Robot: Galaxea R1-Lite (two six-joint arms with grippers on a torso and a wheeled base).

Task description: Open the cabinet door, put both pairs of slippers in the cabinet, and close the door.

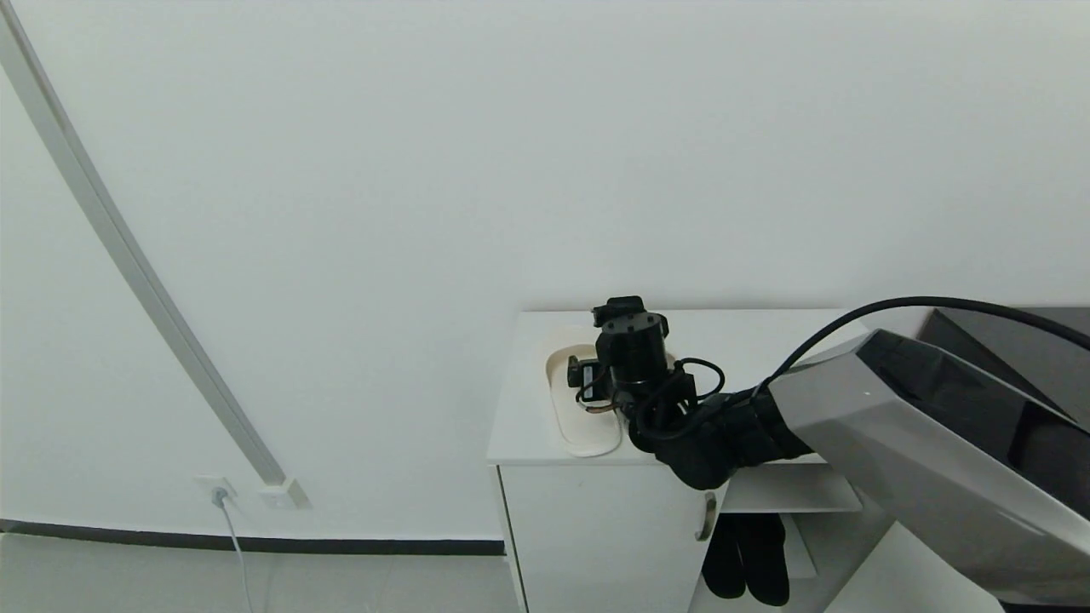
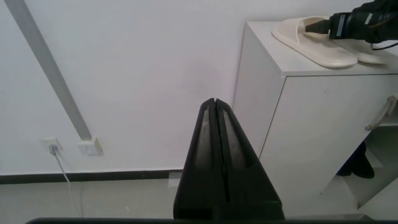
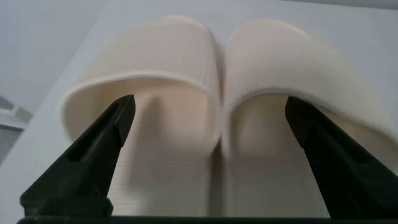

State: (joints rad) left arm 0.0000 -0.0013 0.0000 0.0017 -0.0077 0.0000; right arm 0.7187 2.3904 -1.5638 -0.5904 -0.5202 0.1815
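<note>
Right claw [image 3: 209, 104]: spread wide and holding nothing. It was poised over the cabinet top [image 1: 528, 409], one finger before the mouth of each cream slipper. Contact could not be confirmed.
Cream slippers [image 1: 583, 421]: the pair lay side by side, touching, flat on the cabinet top near its left edge.
Left claw [image 2: 214, 106]: fingers pressed fully together, nothing between them. It was held low, left of the cabinet and well apart from it.
Black slippers [image 1: 748, 558]: they stood together in the lower compartment, right of the handle [image 1: 707, 517].
Cabinet door [image 1: 596, 536]: the panel bearing the handle lay flush with the front. The compartment to its right stood open.
Surroundings: a wall socket [image 1: 217, 492] with a cable was low on the wall, left of the cabinet.
</note>
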